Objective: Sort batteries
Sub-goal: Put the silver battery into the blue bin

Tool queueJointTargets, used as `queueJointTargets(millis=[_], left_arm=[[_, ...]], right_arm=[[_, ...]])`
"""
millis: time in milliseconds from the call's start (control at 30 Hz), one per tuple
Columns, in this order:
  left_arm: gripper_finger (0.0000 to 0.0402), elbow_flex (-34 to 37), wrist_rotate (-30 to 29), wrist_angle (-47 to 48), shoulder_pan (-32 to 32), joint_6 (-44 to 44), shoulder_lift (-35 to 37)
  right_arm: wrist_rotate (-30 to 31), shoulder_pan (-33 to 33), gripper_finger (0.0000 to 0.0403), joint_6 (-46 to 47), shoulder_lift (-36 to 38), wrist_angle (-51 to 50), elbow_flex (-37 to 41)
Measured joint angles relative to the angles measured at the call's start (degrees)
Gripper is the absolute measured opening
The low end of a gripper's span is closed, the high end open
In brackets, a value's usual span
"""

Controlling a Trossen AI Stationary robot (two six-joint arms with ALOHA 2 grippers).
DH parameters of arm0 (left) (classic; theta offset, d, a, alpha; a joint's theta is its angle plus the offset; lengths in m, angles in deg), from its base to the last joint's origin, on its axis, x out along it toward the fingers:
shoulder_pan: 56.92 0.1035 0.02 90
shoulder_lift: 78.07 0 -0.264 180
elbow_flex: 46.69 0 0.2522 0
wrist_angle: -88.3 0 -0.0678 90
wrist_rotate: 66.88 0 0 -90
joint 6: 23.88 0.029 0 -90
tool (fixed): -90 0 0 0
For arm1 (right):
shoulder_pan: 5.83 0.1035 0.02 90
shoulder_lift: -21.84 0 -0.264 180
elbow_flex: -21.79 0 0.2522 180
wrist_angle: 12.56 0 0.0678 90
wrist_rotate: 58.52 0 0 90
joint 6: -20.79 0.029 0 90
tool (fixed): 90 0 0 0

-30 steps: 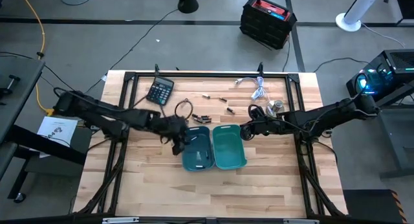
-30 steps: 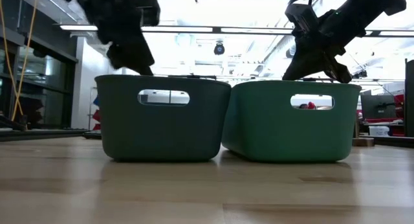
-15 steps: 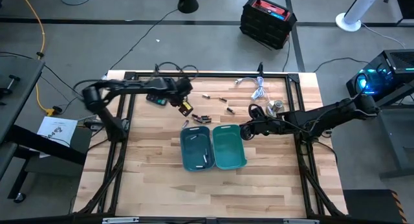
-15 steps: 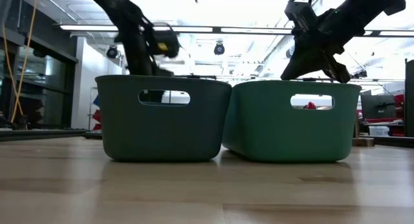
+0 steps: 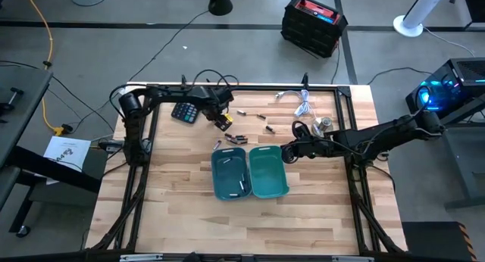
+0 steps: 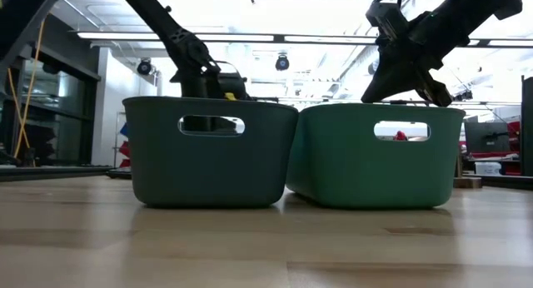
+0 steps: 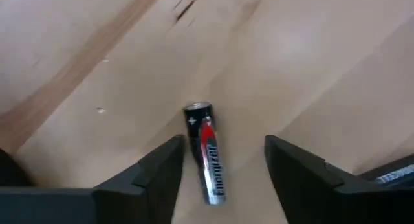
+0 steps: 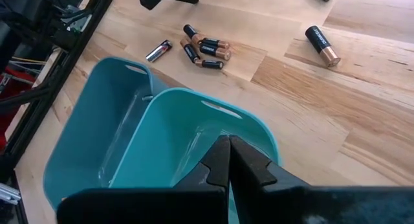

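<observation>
Left gripper (image 7: 220,166): we saw it spread, straddling a black-and-silver cylindrical battery (image 7: 208,160) lying on the wooden table (image 7: 310,68).
Right gripper (image 8: 229,160): we saw it pressed together above the teal plastic bin (image 8: 194,120).

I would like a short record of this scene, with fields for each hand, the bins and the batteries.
left hand: open, fingers either side of a black and silver battery lying on the table
right hand: shut, empty, over the rim of the green bin
bins: blue bin and green bin side by side, touching
blue bin contents: a few batteries
green bin contents: none visible
loose batteries: a small cluster behind the bins, others scattered farther back
other items: calculator, white cable
</observation>
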Motion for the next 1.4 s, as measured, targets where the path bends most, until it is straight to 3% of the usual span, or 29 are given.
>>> queueJointTargets(millis=[100, 200, 233, 500, 667, 867, 967, 1033, 1200, 1300, 1400], left_arm=[[0.0136, -0.2, -1.4, 1.2, -1.5, 2.3, -2.1], [0.004, -0.2, -1.3, 1.1, -2.8, 3.1, -1.7], [0.0029, 0.1, -1.3, 1.1, -3.2, 3.1, -0.7], [0.0033, 0.3, 0.4, -2.5, -7.4, 6.7, 16.3], [0.0033, 0.4, 1.3, -4.7, -17.4, 6.0, 23.6], [0.0035, 0.4, 0.7, -4.8, -33.2, 3.8, 22.1], [0.0065, 0.4, -2.3, -5.4, -38.5, 3.1, 19.5], [0.009, 0.4, -4.5, -6.8, -39.9, 1.6, 17.1], [0.0139, 0.4, -4.0, -5.6, -40.2, -2.6, 13.7], [0.016, -0.3, -4.8, -2.2, -37.8, -0.9, 14.6], [0.0175, -2.5, -10.3, -1.6, -33.3, 3.7, 18.2]], right_arm=[[0.0, 0.0, 0.0, -0.2, 0.0, 0.0, 0.0], [0.0, 0.0, 0.0, -0.2, 0.0, 0.0, 0.0], [0.0, 0.1, 0.0, -0.2, 0.0, 0.0, 0.0], [-0.2, 0.1, 0.0, -0.4, 0.0, 0.0, 0.0], [-1.5, 0.1, 0.0, -0.4, 0.0, -0.1, 0.0], [-3.2, 0.1, 0.0, -0.4, 0.0, 0.1, 0.0], [-3.9, 0.1, 0.0, -1.0, 0.0, 1.7, 0.0], [-5.4, 0.1, 0.0, -3.1, 0.0, 4.9, 0.0], [-8.9, -0.8, 0.0, -9.0, 0.0, 17.0, 0.0], [-9.0, -2.5, 0.0, -11.6, 0.0, 21.1, 0.0], [-9.0, -4.7, 0.0, -13.7, 0.1, 22.0, 0.0]])
